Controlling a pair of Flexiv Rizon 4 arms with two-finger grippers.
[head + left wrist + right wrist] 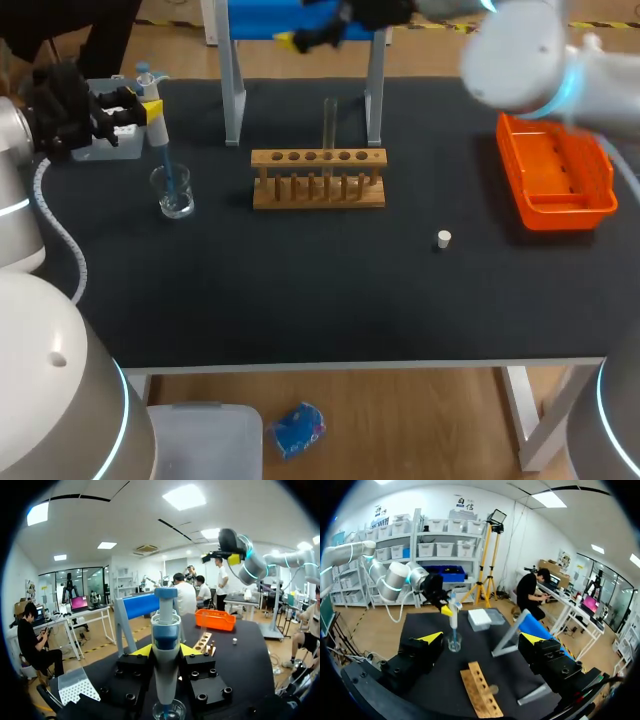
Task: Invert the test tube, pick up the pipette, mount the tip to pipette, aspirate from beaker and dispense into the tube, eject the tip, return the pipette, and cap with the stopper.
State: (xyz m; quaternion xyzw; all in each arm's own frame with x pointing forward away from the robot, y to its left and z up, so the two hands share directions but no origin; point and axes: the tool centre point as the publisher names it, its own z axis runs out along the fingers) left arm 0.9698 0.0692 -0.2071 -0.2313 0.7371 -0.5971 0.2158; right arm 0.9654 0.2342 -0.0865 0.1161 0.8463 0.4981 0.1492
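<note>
Seen from above, one pipette (157,125) stands clamped in the left gripper (152,108), its blue tip inside one clear glass beaker (174,195) near one wooden rack (318,180) holding one upright glass tube (329,125), with one small white stopper (444,238) lying apart, while the left wrist view shows both fingers pressing the pipette's white barrel and the right wrist view shows the right gripper (482,642) empty above the rack, its jaws wide apart.

A black table (300,290) carries a wooden rack (318,200) with a row of holes, near its middle. Just behind the rack, toward the far edge, stands a metal frame (232,100) topped with a blue bar. An orange tray (562,213) lies at the far right. A pale box (481,617) sits in the far left corner.
</note>
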